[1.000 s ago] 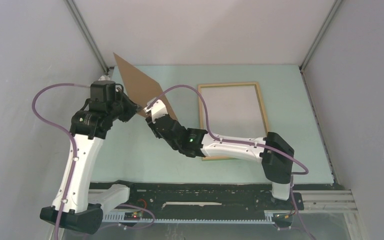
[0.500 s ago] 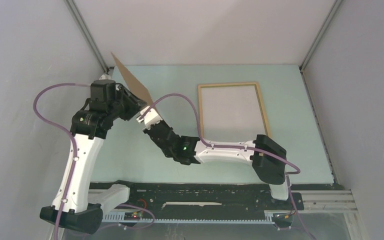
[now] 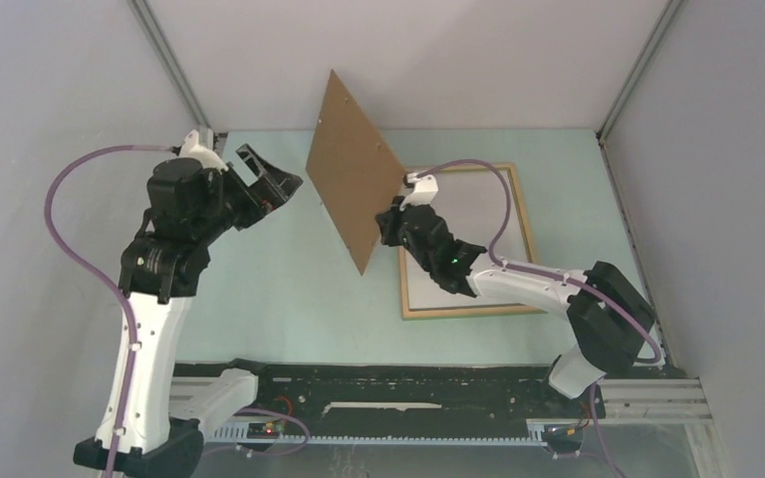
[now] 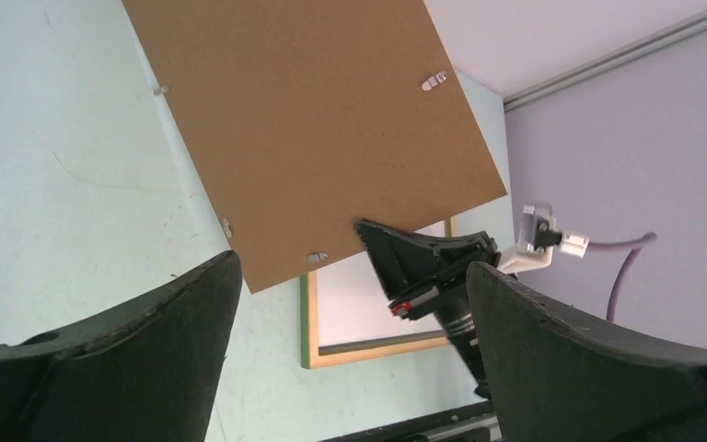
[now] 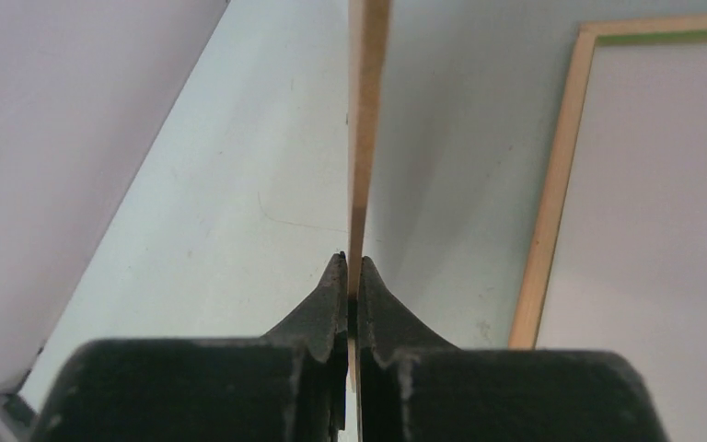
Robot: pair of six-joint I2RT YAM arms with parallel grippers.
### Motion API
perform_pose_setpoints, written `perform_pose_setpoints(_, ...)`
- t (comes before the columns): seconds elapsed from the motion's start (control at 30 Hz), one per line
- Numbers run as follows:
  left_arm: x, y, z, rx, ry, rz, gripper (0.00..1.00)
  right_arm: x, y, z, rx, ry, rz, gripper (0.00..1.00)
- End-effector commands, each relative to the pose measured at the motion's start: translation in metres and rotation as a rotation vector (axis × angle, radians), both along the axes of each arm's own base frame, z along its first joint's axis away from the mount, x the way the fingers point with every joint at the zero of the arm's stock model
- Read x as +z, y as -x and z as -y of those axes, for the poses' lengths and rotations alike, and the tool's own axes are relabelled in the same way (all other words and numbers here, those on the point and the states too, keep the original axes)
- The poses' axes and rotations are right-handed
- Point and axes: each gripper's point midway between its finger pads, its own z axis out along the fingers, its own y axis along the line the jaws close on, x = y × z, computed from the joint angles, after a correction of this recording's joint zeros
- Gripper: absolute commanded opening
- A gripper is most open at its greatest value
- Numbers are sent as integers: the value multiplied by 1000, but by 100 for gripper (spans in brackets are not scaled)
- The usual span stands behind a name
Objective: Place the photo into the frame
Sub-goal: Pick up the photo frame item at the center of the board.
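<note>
The frame (image 3: 455, 168) lies flat at the right of the table, pale wood side up, with a green outer edge (image 4: 305, 322). A white surface (image 3: 463, 219) fills its opening; no blue picture side shows, so I cannot tell whether this is the photo. My right gripper (image 3: 395, 214) is shut on the lower edge of the brown backing board (image 3: 354, 179). The board stands on edge in the air beside the frame's left rail (image 5: 552, 203). In the right wrist view the jaws (image 5: 353, 267) pinch the thin board (image 5: 365, 138). My left gripper (image 3: 277, 184) is open and empty, left of the board (image 4: 313, 129).
Grey enclosure walls (image 3: 70, 90) close in the left, right and back sides, with metal posts (image 3: 174, 70) at the back corners. A black rail (image 3: 379, 383) runs along the near edge. Purple cables (image 3: 70, 199) loop from both arms above the pale green table (image 3: 289, 299).
The left gripper opened and let go of the backing board, rising a little. The right gripper closed on the board and carried it right and upward to the frame's left side.
</note>
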Motion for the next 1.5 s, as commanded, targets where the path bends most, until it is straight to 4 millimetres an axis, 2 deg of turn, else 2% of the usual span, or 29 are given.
perform_pose_setpoints(0.0,-12,-1,-2,-37,-20,43,100,23,5,8,72,-249,-60,0)
perform_pose_setpoints(0.1,-58,-8,2,-57,89,-41,99,13,4,24,91,-307,-112,0)
perform_pose_setpoints(0.23,-117,-28,1,-51,369,-111,98,1,6,43,133,-393,-172,0)
perform_pose_setpoints(0.27,-144,-29,1,-41,442,-150,97,-1,8,47,145,-415,-185,0)
perform_pose_setpoints(0.3,-143,-34,0,-38,485,-124,97,-4,9,51,155,-434,-200,0)
perform_pose_setpoints(0.33,-162,-35,-2,-18,512,-147,97,-7,10,54,169,-453,-216,0)
perform_pose_setpoints(0.5,-211,-48,-19,111,481,-213,98,-26,16,72,207,-554,-326,0)
perform_pose_setpoints(0.77,-246,-88,-45,212,318,-263,100,-44,30,91,265,-619,-417,0)
perform_pose_setpoints(0.83,-256,-98,-46,216,296,-293,100,-48,30,95,264,-613,-424,0)
perform_pose_setpoints(1.0,-274,-124,-31,180,282,-363,100,-53,27,102,259,-603,-422,0)
perform_pose_setpoints(1.07,-287,-129,-31,196,228,-415,100,-54,26,104,258,-602,-419,0)
perform_pose_setpoints(1.2,-295,-145,-29,194,172,-438,100,-55,24,105,256,-603,-420,0)
perform_pose_setpoints(1.23,-297,-148,-16,153,163,-448,100,-55,24,105,258,-604,-420,0)
perform_pose_setpoints(1.3,-301,-156,-5,116,167,-466,100,-55,24,104,260,-604,-419,0)
perform_pose_setpoints(1.47,-310,-160,2,137,212,-509,100,-56,24,106,255,-602,-421,0)
